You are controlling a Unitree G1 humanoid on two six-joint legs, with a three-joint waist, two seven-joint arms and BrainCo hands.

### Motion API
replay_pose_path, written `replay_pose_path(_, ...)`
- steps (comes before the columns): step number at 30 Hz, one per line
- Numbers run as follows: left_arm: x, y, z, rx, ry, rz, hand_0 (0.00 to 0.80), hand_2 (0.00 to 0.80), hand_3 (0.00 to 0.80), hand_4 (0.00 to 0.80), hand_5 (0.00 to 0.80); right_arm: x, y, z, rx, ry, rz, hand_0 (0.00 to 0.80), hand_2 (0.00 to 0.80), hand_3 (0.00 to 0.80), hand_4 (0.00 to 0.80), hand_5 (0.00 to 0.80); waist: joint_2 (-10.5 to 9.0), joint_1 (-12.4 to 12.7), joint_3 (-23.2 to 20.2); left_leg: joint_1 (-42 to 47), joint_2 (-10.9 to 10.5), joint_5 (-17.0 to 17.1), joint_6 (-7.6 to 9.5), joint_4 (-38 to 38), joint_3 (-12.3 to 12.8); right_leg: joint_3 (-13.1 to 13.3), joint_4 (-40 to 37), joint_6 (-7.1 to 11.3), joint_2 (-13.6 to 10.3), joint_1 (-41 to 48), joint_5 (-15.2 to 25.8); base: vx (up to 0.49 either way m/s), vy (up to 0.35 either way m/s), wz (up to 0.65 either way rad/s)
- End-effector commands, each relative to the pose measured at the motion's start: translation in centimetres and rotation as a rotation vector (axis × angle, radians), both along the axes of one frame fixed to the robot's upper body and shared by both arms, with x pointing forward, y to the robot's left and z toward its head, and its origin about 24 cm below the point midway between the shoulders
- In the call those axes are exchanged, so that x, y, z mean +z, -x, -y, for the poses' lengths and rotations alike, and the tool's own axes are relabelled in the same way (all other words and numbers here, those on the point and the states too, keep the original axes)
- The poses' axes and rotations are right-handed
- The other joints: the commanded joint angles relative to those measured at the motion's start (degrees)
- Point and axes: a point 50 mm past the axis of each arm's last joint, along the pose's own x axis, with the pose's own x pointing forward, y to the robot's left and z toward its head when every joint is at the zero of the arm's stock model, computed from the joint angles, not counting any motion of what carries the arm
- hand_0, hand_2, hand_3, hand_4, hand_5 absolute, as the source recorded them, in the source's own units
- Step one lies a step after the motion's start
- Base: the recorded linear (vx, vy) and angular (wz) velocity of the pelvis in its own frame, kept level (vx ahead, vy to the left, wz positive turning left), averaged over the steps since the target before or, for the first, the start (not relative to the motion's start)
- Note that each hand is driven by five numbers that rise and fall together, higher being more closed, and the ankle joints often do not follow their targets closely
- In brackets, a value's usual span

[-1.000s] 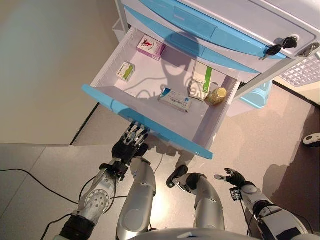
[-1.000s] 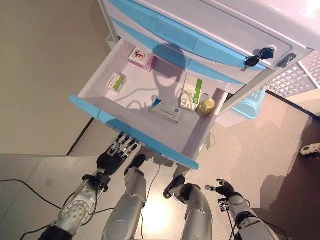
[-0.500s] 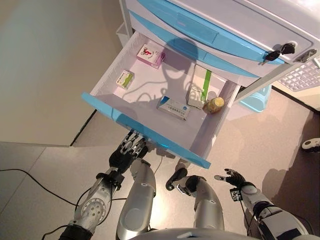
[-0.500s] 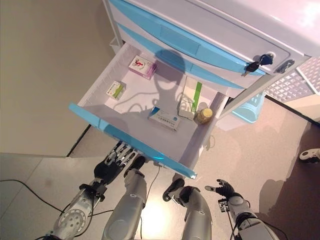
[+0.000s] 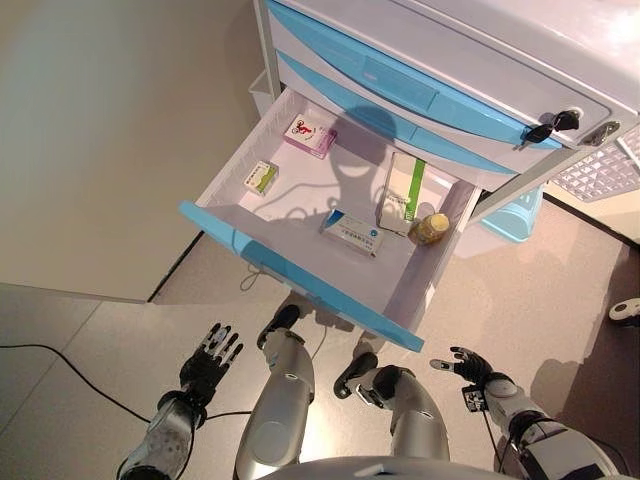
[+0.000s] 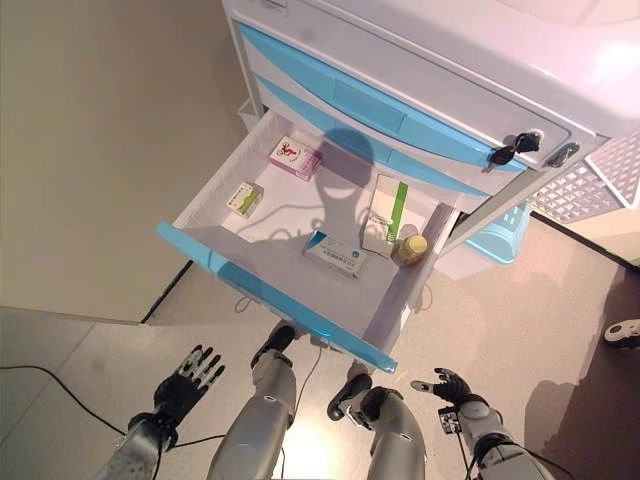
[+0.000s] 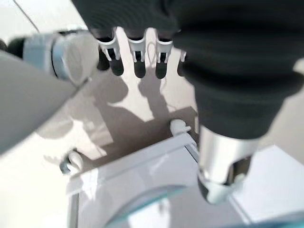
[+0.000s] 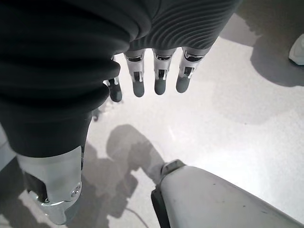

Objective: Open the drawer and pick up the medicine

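Note:
The white cabinet's lowest drawer, with a blue front, stands pulled out. Inside lie a pink box, a small green-and-white box, a blue-and-white box, a tall white box with a green stripe and a small yellow bottle. My left hand hangs open below and to the left of the drawer front, apart from it, its fingers straight. Low at the right, my right hand is open and empty, its fingers straight over the floor.
Two shut blue-fronted drawers sit above the open one, with keys hanging in a lock at the cabinet's right end. A light blue basket stands on the floor right of the drawer. A caster wheel shows at the right edge.
My left hand has drawn back from under the drawer front, down and to the left. The camera has shifted slightly. The drawer stays open and the right hand is still.

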Motion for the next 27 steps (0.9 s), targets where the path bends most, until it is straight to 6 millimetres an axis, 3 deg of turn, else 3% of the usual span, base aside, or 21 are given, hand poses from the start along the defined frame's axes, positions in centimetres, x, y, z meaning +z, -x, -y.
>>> replay_pose_path(1, -0.5, 0.4, -1.0, 0.030, -0.072, -0.028, 0.000, 0.000, 0.000, 0.000, 0.000, 0.0, 2.3, 2.7, -0.051, 0.054, -0.047, 0.000, 0.000, 0.000, 0.000, 0.000, 0.97, -0.46, -1.67, -3.38, -3.88, 9.86, 5.93, -6.78, 2.16, 1.12, -3.83, 6.24, 3.49, 2.47, 2.12, 0.000, 0.000, 0.00)
replay_pose_path(4, -1.0, 1.1, -2.2, 0.065, -0.126, -0.084, 0.000, 0.000, 0.000, 0.000, 0.000, -0.1, 2.3, 2.5, -0.054, 0.045, -0.044, 0.000, 0.000, 0.000, 0.000, 0.000, 1.01, -0.88, -2.08, -2.48, -3.51, 10.01, 5.85, -7.69, 2.77, 1.40, -4.85, 6.38, 3.75, 3.16, 2.76, 0.033, 0.040, -0.02)
replay_pose_path(7, -2.4, 3.5, -4.0, 0.111, -0.213, -0.231, 0.000, 0.000, 0.000, 0.000, 0.000, -0.2, 2.4, 2.3, -0.062, 0.032, -0.040, 0.000, 0.000, 0.000, 0.000, 0.000, 0.72, -2.24, -3.55, 0.41, -2.25, 10.18, 5.84, -10.15, 4.49, 3.00, -8.48, 6.88, 4.63, 5.46, 4.43, 0.074, 0.066, -0.17)
replay_pose_path(12, -3.7, 6.5, -5.3, -0.039, -0.490, -0.496, 0.000, 0.000, 0.000, 0.000, 0.000, -0.2, 2.5, 2.6, -0.082, 0.032, -0.033, 0.000, 0.000, 0.000, 0.000, 0.000, 1.69, -4.91, -4.95, 8.52, 0.61, 11.20, 6.21, -15.84, 7.86, 5.91, -16.91, 7.78, 6.90, 13.12, 8.07, 0.098, 0.114, -0.45)
replay_pose_path(13, -3.9, 6.7, -5.4, -0.064, -0.531, -0.532, 0.000, 0.000, 0.000, 0.000, 0.000, -0.2, 2.6, 2.6, -0.097, 0.031, -0.029, 0.000, 0.000, 0.000, 0.000, 0.000, 2.42, -5.31, -5.16, 9.73, 1.05, 13.04, 6.26, -17.37, 8.41, 5.65, -19.60, 7.77, 7.29, 14.57, 10.79, 0.069, 0.179, -0.40)
replay_pose_path(16, -4.1, 7.0, -5.2, -0.137, -0.622, -0.597, 0.000, 0.000, 0.000, 0.000, 0.000, -0.2, 2.7, 2.8, -0.120, 0.034, -0.027, 0.000, 0.000, 0.000, 0.000, 0.000, 3.07, -6.86, -6.24, 14.12, 1.71, 13.17, 6.44, -20.46, 9.90, 7.08, -23.99, 8.36, 8.00, 18.65, 12.39, 0.123, 0.114, -0.53)
replay_pose_path(22, -5.1, 7.3, -3.6, -0.362, -0.742, -0.681, 0.000, 0.000, 0.000, 0.000, 0.000, 0.0, 2.8, 3.3, -0.182, 0.030, -0.007, 0.000, 0.000, 0.000, 0.000, 0.000, 4.16, -11.15, -9.91, 23.48, 2.93, 12.96, 7.09, -27.54, 15.72, 12.44, -35.86, 10.51, 9.31, 26.21, 17.51, 0.174, 0.118, -0.58)
replay_pose_path(27, -5.2, 7.3, -3.2, -0.429, -0.788, -0.689, 0.000, 0.000, 0.000, 0.000, 0.000, 0.1, 2.9, 3.4, -0.213, 0.012, 0.022, 0.000, 0.000, 0.000, 0.000, 0.000, 3.96, -12.07, -11.17, 27.07, 2.97, 12.45, 7.43, -30.22, 18.43, 14.85, -40.26, 11.32, 9.76, 28.96, 19.61, 0.119, 0.090, -0.60)
